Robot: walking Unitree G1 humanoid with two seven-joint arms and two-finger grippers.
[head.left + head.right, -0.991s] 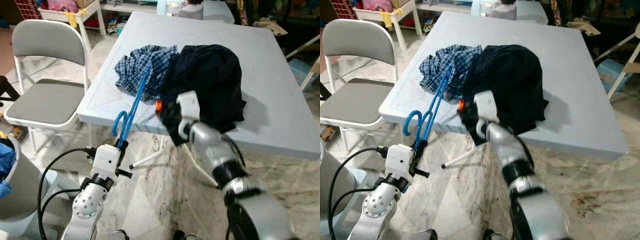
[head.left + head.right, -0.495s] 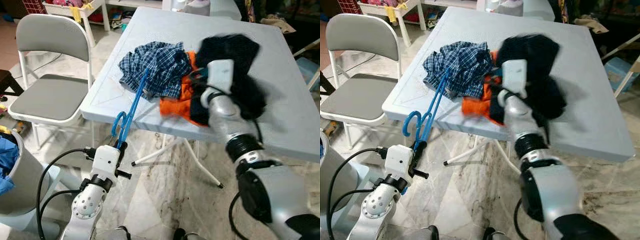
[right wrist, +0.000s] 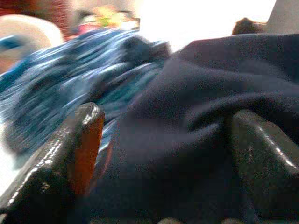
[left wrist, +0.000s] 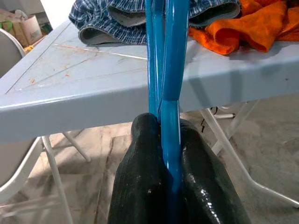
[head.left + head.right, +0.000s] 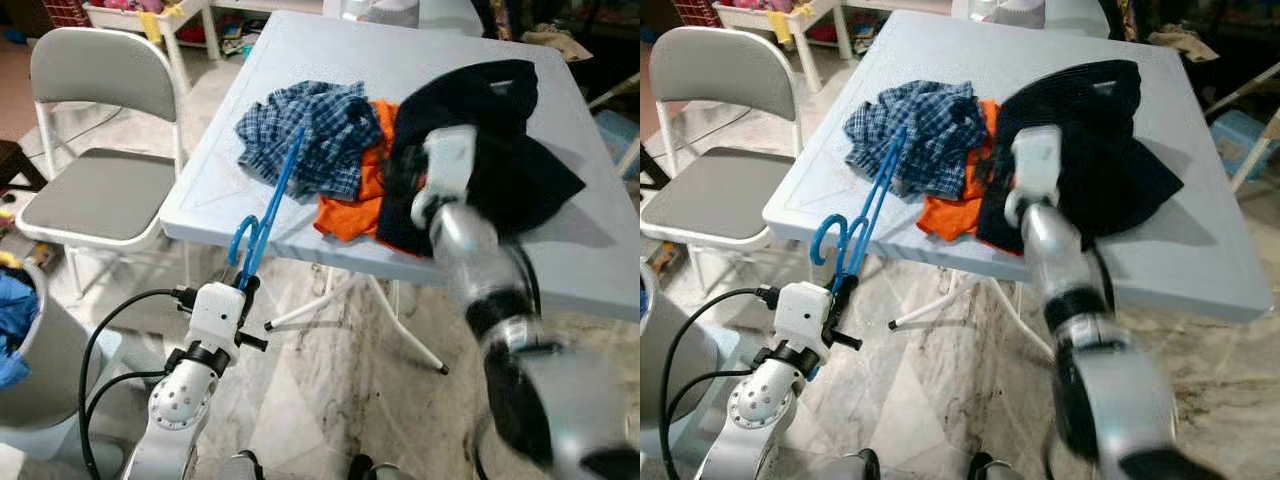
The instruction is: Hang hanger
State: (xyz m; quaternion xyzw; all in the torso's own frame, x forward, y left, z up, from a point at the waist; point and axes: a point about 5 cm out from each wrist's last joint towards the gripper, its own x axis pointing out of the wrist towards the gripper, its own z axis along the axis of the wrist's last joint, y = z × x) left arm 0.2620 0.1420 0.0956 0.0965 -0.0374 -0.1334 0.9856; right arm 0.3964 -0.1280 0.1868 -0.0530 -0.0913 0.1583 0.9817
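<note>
- Left claw [image 4: 170, 186] pinches the thin blue plastic hanger [image 5: 270, 210], which slants toward 1 o'clock over the pale surface [image 5: 560, 250] edge.
- Right claw [image 3: 163, 158], spread wide, straddles soft dark garment [image 5: 500, 170] beside crumpled plaid shirt [image 5: 310, 135] and orange cloth [image 5: 350, 210].

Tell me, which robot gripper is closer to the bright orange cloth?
Right. The right gripper is at the dark garment lying beside the orange cloth; the left gripper holds the blue hanger below the table edge.

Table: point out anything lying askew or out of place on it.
Clothes lie in a crumpled heap on the table: a plaid shirt, an orange garment and a dark garment under the right gripper. The blue hanger, clamped by the left gripper, slants across the table's edge.
</note>
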